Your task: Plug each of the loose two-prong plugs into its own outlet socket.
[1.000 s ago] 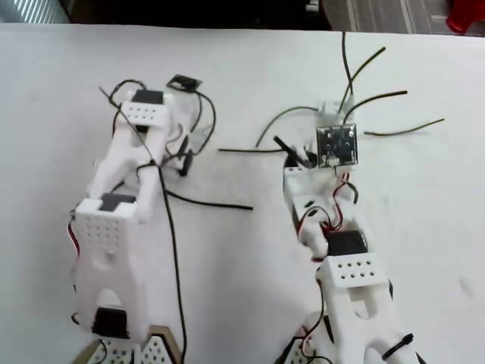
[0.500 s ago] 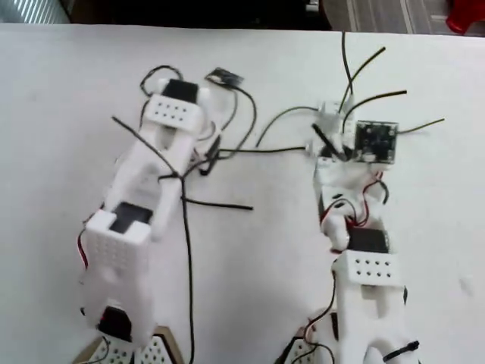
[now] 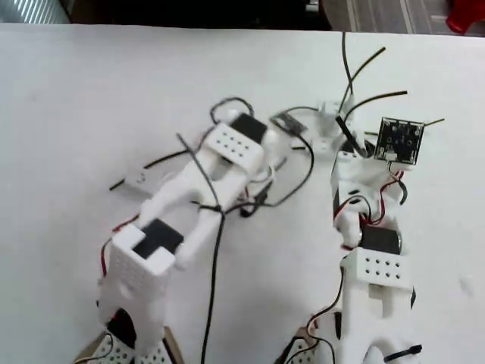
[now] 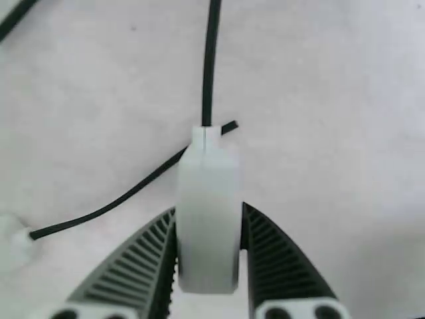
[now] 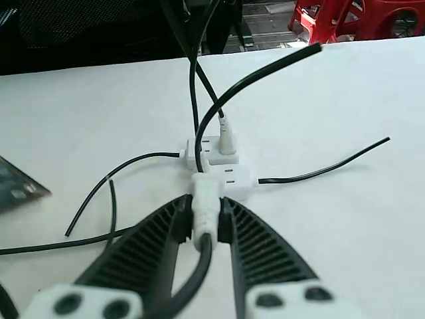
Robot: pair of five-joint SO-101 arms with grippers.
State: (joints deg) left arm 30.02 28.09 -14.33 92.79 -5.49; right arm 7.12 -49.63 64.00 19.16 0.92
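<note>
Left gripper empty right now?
No, the left gripper is shut on a white outlet socket with a black cord running from it.

**Both grippers clamped; the right one sits at the sockets**

The left arm (image 3: 163,227) slants toward the socket cluster (image 3: 327,125). Its wrist stops short of the cluster, on the side away from the right arm. The left gripper (image 4: 207,219) points downward, with its ribbed fingers (image 4: 153,256) pressed against both sides of a flat white outlet socket. From above, this gripper is mostly tucked under its own wrist, so how near it sits to the cluster is hard to judge. The right arm (image 3: 375,265) extends almost straight toward the cluster, wrist tipped down. The right gripper (image 5: 204,207) is just beside the cluster, fingers closed on a corded plug (image 5: 202,193) that lies against the nearest socket.
</note>
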